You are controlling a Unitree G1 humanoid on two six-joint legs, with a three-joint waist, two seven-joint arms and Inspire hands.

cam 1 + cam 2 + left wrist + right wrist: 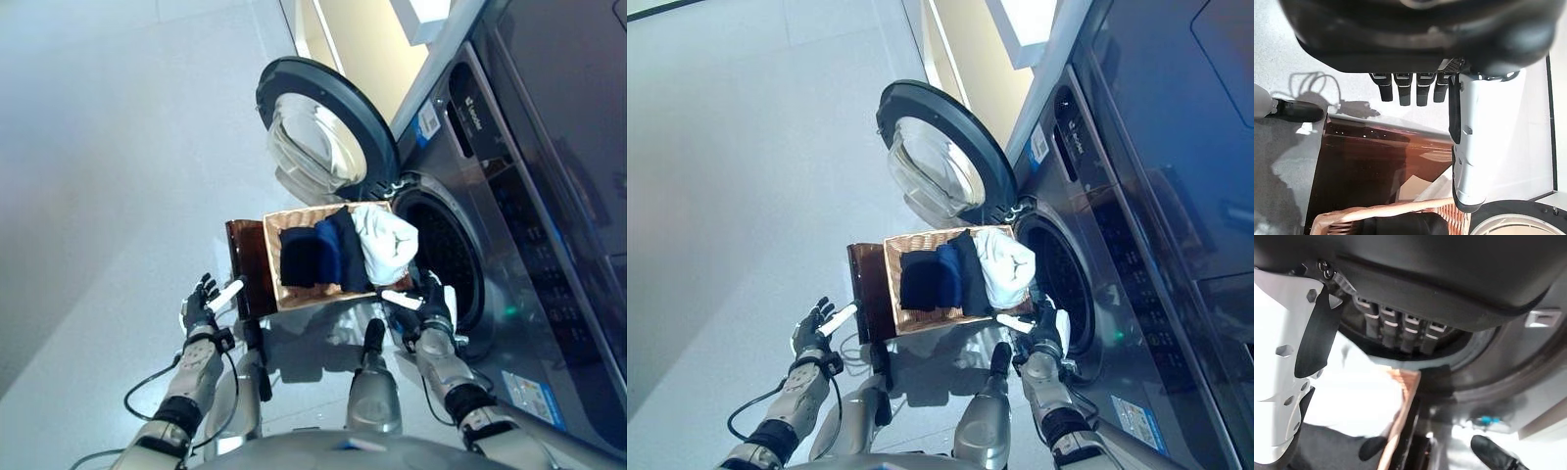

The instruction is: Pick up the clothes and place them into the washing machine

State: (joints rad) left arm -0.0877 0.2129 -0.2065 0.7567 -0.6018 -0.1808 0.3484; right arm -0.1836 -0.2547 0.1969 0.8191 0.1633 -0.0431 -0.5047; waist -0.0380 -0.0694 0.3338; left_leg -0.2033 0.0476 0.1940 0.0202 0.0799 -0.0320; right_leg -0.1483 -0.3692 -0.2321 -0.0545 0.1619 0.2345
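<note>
A shallow wicker basket (273, 257) rests on a low dark brown box (247, 264) beside the washing machine (509, 225). In it lie dark navy clothes (315, 255) and a white garment (387, 243) at the end nearest the drum opening (446, 257). The machine's round door (318, 127) stands open. My left hand (203, 302) is open and empty, just left of the box's near corner. My right hand (428, 305) is open and empty, at the basket's near right corner by the drum; its wrist view shows the white garment (1359, 391) and the basket rim (1400, 411) past its fingers (1400, 328).
Pale grey floor (108, 176) spreads to the left of the box. A cream wall panel (358, 39) stands behind the open door. The machine's dark front runs along the right side.
</note>
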